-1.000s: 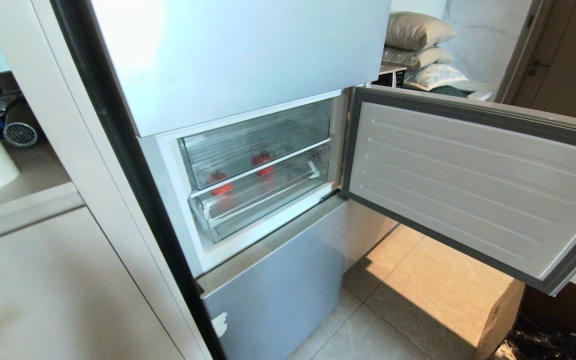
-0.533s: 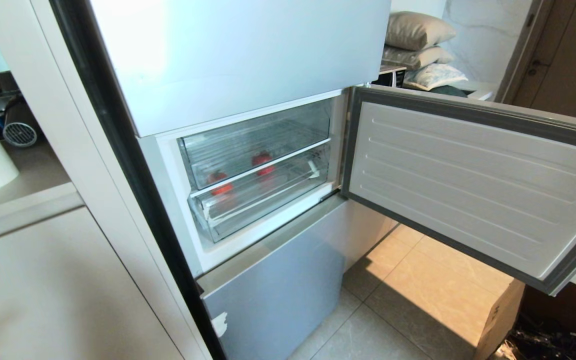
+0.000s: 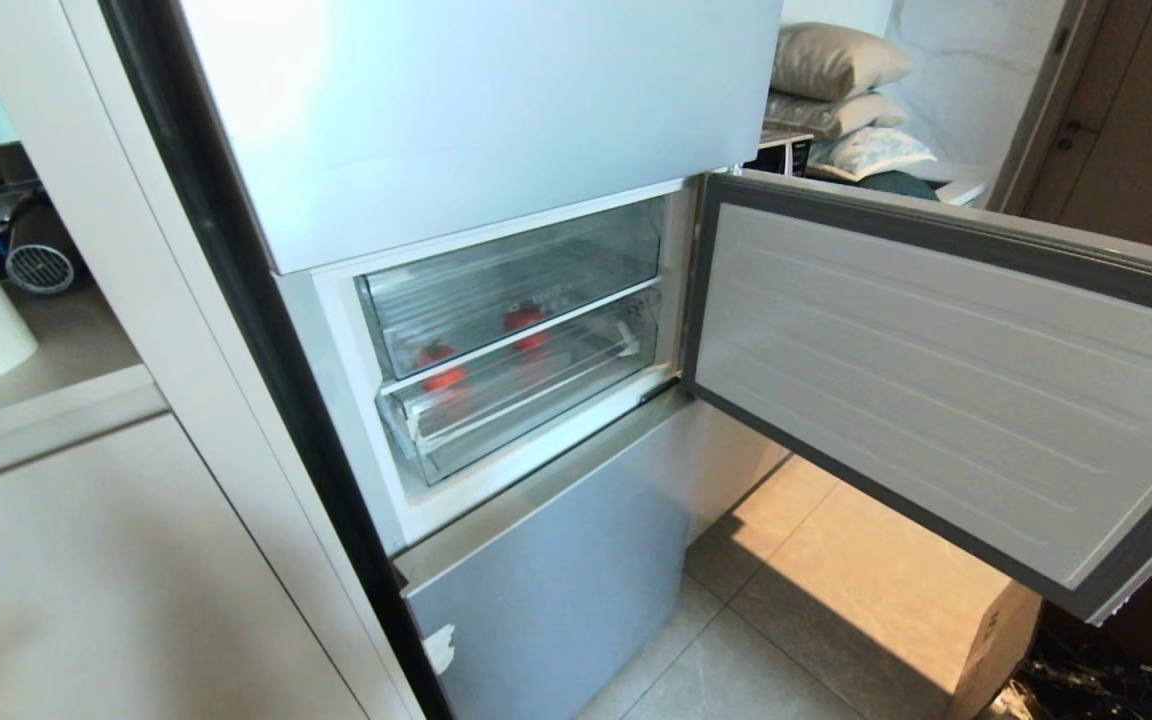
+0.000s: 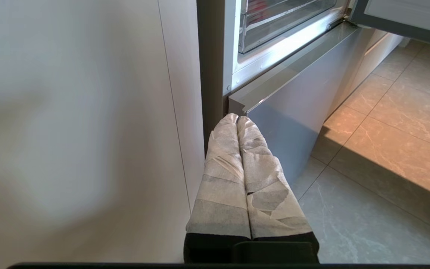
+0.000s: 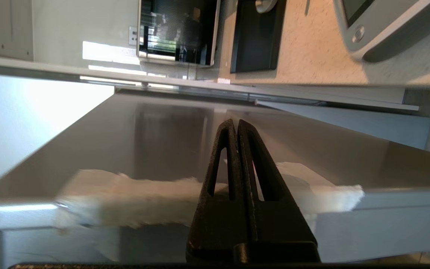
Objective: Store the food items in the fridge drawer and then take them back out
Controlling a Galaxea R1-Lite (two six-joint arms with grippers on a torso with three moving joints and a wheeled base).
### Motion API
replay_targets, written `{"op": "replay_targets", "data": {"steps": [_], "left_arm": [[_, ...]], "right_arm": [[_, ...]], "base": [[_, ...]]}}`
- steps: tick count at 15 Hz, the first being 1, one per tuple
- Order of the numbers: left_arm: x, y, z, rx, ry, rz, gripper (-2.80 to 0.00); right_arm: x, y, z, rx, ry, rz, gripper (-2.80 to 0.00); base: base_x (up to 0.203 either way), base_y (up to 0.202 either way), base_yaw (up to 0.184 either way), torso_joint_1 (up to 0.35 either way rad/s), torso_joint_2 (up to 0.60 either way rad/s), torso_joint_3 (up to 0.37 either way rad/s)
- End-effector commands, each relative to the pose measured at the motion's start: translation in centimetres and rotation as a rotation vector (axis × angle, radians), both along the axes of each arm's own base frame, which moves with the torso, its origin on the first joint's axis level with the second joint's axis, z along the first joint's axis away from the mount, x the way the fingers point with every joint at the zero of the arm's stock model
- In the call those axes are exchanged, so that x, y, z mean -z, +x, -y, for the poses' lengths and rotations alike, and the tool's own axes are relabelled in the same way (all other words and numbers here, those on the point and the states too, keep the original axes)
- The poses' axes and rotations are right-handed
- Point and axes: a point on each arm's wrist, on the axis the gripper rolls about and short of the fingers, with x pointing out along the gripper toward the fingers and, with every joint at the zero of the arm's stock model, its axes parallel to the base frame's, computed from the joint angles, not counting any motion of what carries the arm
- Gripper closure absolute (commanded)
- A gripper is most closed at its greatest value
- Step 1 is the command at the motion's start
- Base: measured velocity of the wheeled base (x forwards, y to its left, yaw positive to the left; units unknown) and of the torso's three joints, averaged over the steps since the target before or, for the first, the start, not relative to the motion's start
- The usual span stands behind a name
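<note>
Two small red food items (image 3: pixel 524 320) (image 3: pixel 439 365) show through the clear front wall of the fridge drawer (image 3: pixel 511 275), which is pushed in inside the open middle compartment. The compartment's door (image 3: pixel 936 370) hangs open to the right. My right gripper (image 5: pixel 235 123) is shut and empty, its tips at the steel outer face of that door (image 5: pixel 162 142); it is hidden from the head view. My left gripper (image 4: pixel 237 119), wrapped in white tape, is shut and empty, parked low beside the fridge's lower front (image 4: pixel 293 116).
A second clear bin (image 3: pixel 526 405) sits under the drawer. A white foam strip (image 5: pixel 125 201) runs along the door's edge. A cardboard box (image 3: pixel 996 630) stands on the tiled floor under the door. White cabinet panels (image 3: pixel 116 560) flank the fridge on the left.
The open door has swung a little, its free edge coming toward me and lower in the head view. The drawer, the red pieces and the left arm have stayed put.
</note>
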Motion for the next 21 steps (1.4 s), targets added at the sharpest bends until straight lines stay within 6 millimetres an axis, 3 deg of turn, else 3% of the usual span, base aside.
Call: {"op": "replay_targets", "data": {"steps": [1, 5, 9, 11, 14, 16, 21], "left_arm": [[0.0, 0.0, 0.0, 0.000, 0.000, -0.002, 0.00], [0.0, 0.0, 0.0, 0.000, 0.000, -0.002, 0.00], [0.0, 0.0, 0.0, 0.000, 0.000, -0.002, 0.00], [0.0, 0.0, 0.0, 0.000, 0.000, -0.002, 0.00], [0.0, 0.0, 0.0, 0.000, 0.000, -0.002, 0.00], [0.0, 0.0, 0.0, 0.000, 0.000, -0.002, 0.00], [0.0, 0.0, 0.0, 0.000, 0.000, -0.002, 0.00]], "right_arm": [[-3.6, -2.6, -2.9, 0.002, -0.077, 0.065, 0.00], [-9.7, -7.8, -6.9, 0.095, -0.259, 0.197, 0.00], [-11.1, -8.4, -5.7, 0.531, -0.396, 0.272, 0.00], [-9.7, -7.4, -4.0, 0.746, -0.502, 0.232, 0.00], [-4.9, -1.6, -4.7, 0.732, -0.546, 0.077, 0.00], [-1.7, 1.6, -6.4, 0.629, -0.522, -0.004, 0.00], [0.9, 5.7, -13.7, 0.353, -0.512, 0.005, 0.00]], "base": [[0.000, 0.000, 0.000, 0.000, 0.00, 0.000], [0.000, 0.000, 0.000, 0.000, 0.00, 0.000], [0.000, 0.000, 0.000, 0.000, 0.00, 0.000], [0.000, 0.000, 0.000, 0.000, 0.00, 0.000], [0.000, 0.000, 0.000, 0.000, 0.00, 0.000], [0.000, 0.000, 0.000, 0.000, 0.00, 0.000], [0.000, 0.000, 0.000, 0.000, 0.00, 0.000]]}}
